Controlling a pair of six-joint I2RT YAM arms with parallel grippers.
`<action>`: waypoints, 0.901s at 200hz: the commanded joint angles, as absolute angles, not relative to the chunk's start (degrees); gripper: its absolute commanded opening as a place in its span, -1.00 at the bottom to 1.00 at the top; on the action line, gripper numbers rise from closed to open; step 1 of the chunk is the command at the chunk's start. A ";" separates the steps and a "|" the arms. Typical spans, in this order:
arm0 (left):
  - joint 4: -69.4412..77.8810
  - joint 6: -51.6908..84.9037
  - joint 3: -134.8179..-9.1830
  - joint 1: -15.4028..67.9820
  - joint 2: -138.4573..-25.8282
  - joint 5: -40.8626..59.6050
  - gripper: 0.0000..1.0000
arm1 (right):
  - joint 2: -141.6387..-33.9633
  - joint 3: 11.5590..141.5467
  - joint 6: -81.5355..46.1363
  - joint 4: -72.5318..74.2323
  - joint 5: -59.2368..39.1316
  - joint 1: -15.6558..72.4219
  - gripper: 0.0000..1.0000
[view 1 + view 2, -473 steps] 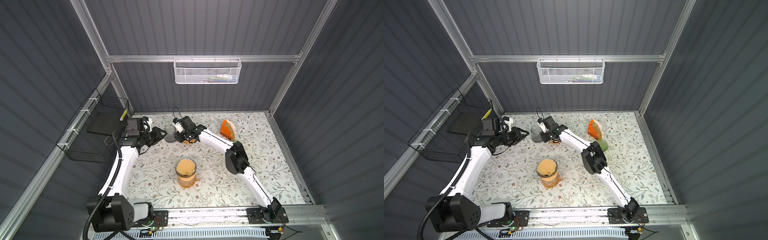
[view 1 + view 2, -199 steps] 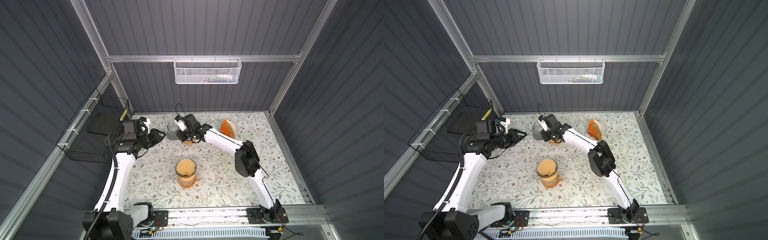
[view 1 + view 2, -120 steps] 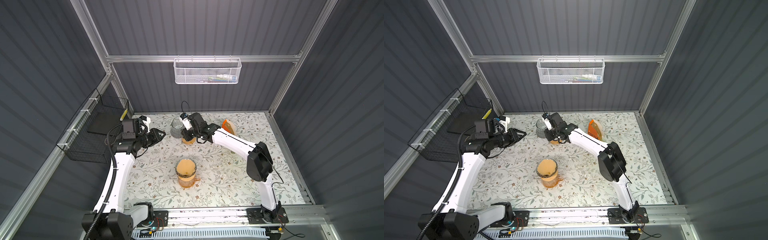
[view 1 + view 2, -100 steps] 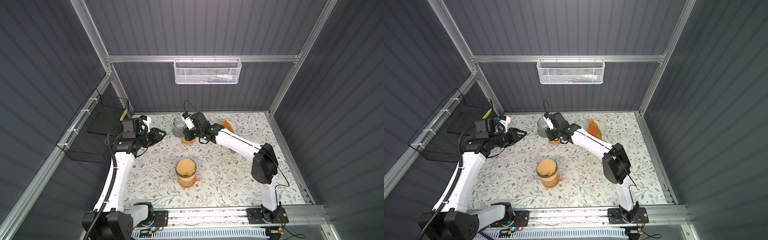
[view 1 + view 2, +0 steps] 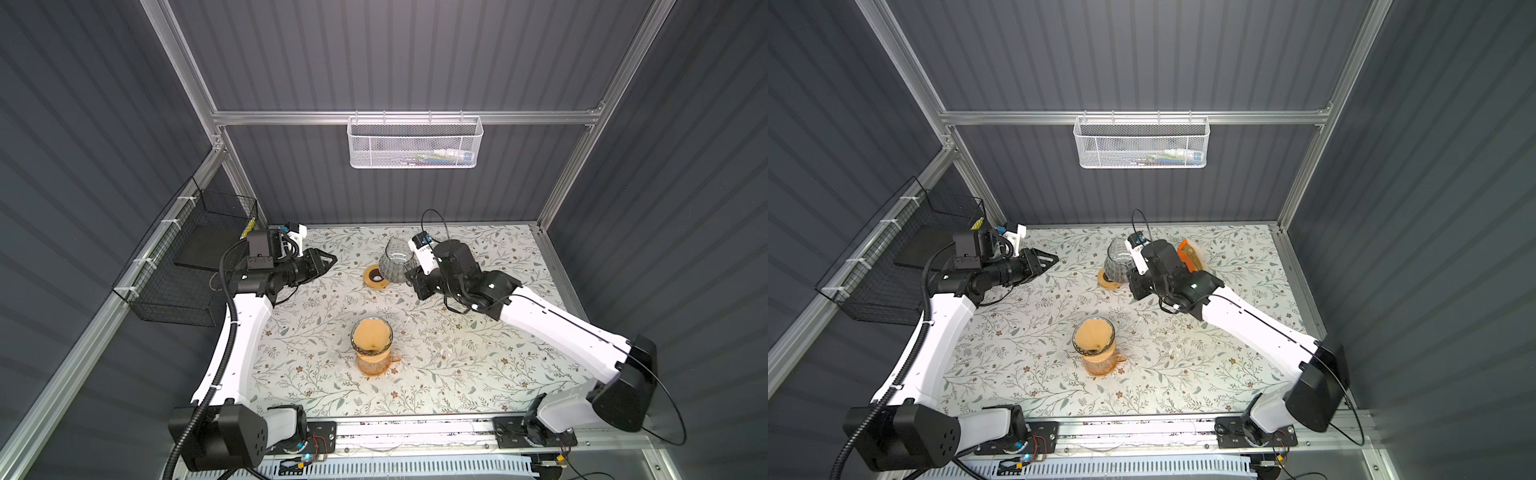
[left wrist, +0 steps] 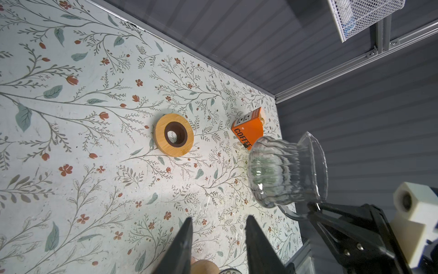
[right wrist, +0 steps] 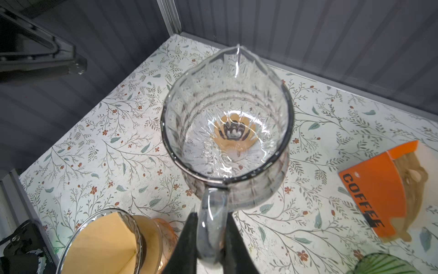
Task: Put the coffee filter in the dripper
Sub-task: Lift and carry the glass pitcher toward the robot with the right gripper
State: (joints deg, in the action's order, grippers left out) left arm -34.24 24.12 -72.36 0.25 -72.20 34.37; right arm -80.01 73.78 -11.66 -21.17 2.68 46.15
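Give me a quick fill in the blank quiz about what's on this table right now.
1. The right gripper grips the glass pitcher by its ____.
2. The left gripper holds ____.
3. The orange box is printed with the word ____.
Missing words: handle; nothing; COFFEE.

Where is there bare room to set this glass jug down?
Bare mat lies between the wooden ring and the dripper, and front left between the dripper and the left arm. Back right is crowded: the orange filter box and a green item sit near the jug in the right gripper.
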 commanded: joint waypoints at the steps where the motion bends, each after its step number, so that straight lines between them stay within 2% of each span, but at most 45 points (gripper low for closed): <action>1: -34.04 21.01 -72.37 -0.26 -72.50 35.59 -0.24 | -73.39 69.96 -14.53 -21.85 5.95 46.81 -1.00; 57: -26.65 24.58 -67.53 1.44 -73.30 35.87 -0.24 | -61.71 62.03 -16.76 -28.64 11.12 50.84 -1.00; 104: -32.97 22.23 -71.62 11.22 -75.45 29.28 -0.24 | -56.63 59.39 -19.52 -32.63 15.33 55.89 -1.00; 180: -37.44 22.69 -70.01 15.34 -72.37 25.92 -0.24 | -51.46 52.67 -21.94 -36.35 17.67 63.51 -1.00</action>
State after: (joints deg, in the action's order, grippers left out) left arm -33.87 23.68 -69.47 14.26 -74.98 28.16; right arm -52.42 54.87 -20.43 -36.47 15.57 61.65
